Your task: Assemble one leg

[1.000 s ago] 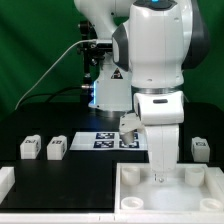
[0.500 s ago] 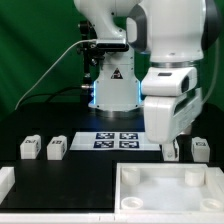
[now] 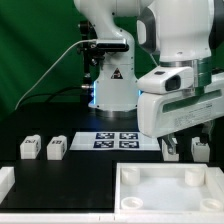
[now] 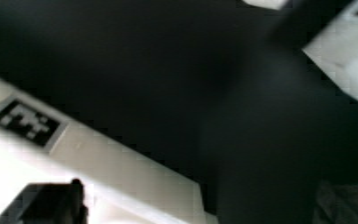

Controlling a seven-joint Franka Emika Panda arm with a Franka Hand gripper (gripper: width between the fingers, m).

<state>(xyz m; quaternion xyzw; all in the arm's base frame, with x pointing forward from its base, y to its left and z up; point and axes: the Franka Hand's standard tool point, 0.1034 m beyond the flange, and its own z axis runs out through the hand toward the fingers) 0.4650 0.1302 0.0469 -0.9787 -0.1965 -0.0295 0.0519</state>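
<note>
**Arm swings from tray to legs.** In the past second the arm (image 3: 175, 40) has lifted clear of the tray (image 3: 122, 185) at the near edge of the table. It has swung toward the exterior view's right and now hangs over the pair of legs on that side. The move suggests work at the tray is done for now and picking up a leg is the step in hand; none has been grasped yet.

The gripper (image 3: 171, 143) hovers low over the leg (image 3: 173, 154). The leg stands on the black table (image 3: 80, 170) just beyond the tray's far rim, partly hidden by the fingers, and whether they already straddle it cannot be told. In the blurred wrist view the fingers (image 4: 48, 205) show at opposite edges, well apart, with nothing held between them.

A second leg (image 3: 201, 148) stands just beside the first, further to the exterior view's right. Two more legs (image 3: 30, 148) wait far from the hand at the exterior view's left. The marker board (image 3: 118, 140) lies between the two pairs.
</note>
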